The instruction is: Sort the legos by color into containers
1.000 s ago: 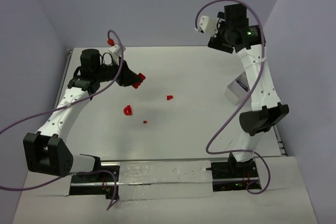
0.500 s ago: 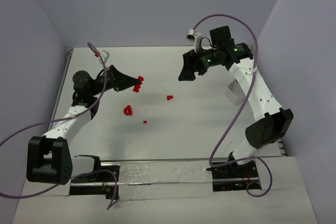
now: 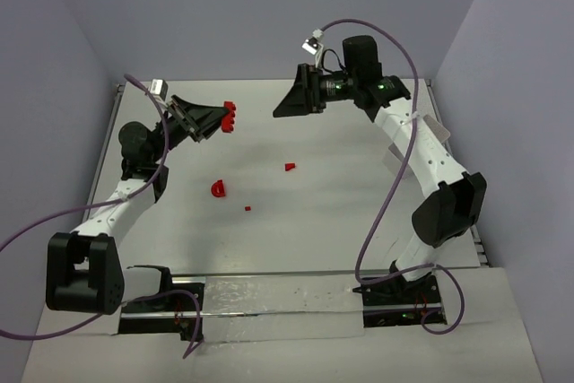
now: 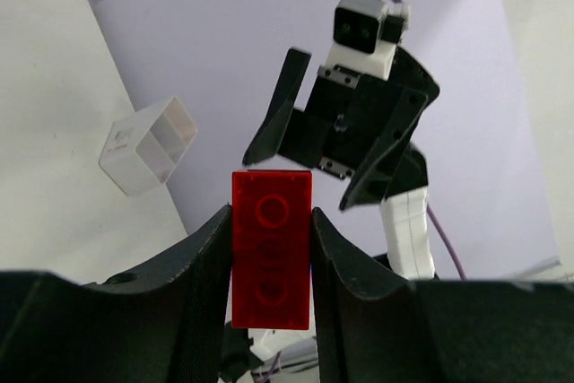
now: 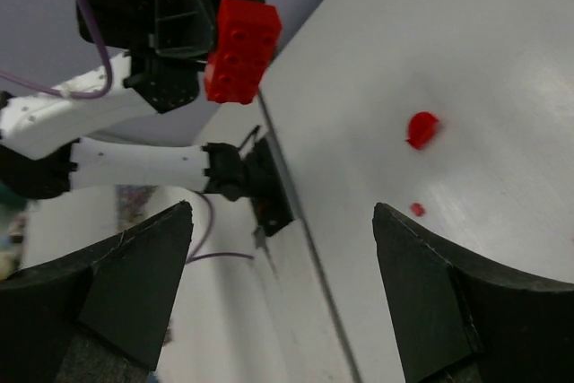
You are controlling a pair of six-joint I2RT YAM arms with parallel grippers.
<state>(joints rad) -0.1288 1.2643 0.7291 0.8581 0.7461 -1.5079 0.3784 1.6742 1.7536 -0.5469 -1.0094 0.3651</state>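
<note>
Grasps one red lego (image 4: 272, 262) between left gripper (image 3: 221, 117) fingers, raised above table (image 3: 323, 221) at rear-left. Shows right gripper (image 5: 280, 213) spread wide and empty, aloft opposite that lego. Finds three loose red legos (image 3: 218, 189) lying apart at mid-table. Locates one translucent container (image 4: 148, 145) at right side, beside right arm.

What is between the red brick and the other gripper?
Nothing visible. The left gripper holds the red brick up in the air, and the open right gripper faces it across a bare gap.
</note>
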